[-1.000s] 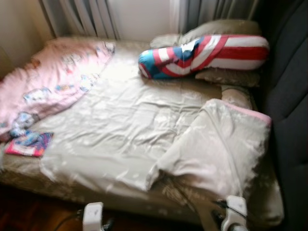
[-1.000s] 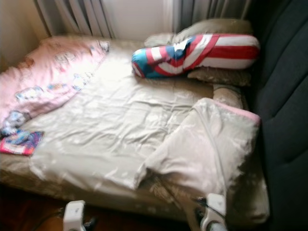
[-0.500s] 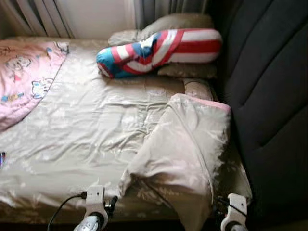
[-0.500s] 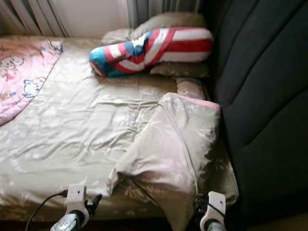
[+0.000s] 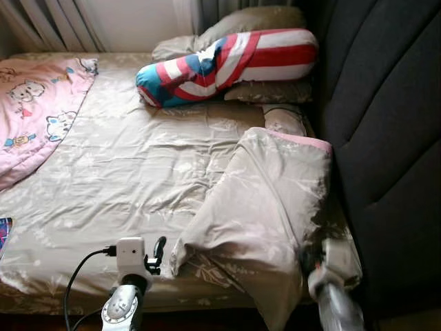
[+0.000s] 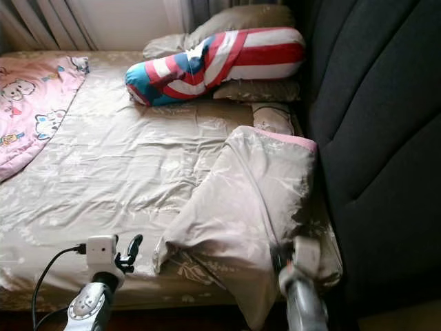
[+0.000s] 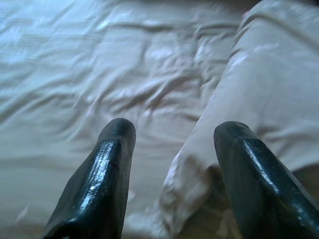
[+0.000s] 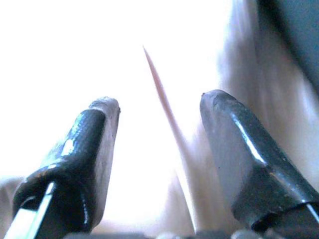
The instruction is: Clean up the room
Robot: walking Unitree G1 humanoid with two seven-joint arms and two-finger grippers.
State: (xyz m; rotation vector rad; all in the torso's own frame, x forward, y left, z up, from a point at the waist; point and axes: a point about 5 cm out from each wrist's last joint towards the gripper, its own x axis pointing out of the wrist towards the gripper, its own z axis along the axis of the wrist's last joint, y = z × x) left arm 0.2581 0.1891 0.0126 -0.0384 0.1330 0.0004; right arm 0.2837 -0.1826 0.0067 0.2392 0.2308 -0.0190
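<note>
Both grippers are reaching with fingers spread apart toward the folded-back beige blanket [image 5: 265, 200] lying on the bed's right side beside the dark headboard [image 5: 386, 138], the left gripper [image 7: 172, 149] nearing its lower corner and the right gripper [image 8: 159, 134] its right edge. Pinching corner and edge evenly would likely help it spread flat. One striped bolster [image 5: 227, 65], one pink quilt [image 5: 34, 117] and two visible pillows are resting on the bed.

Right gripper [image 8: 159, 134]: two black fingers [image 8: 84, 154] spread apart. Pale, overexposed blanket [image 8: 164, 74] close ahead; a fold of it runs between the fingers. Dark headboard [image 8: 294, 30] at one corner.
</note>
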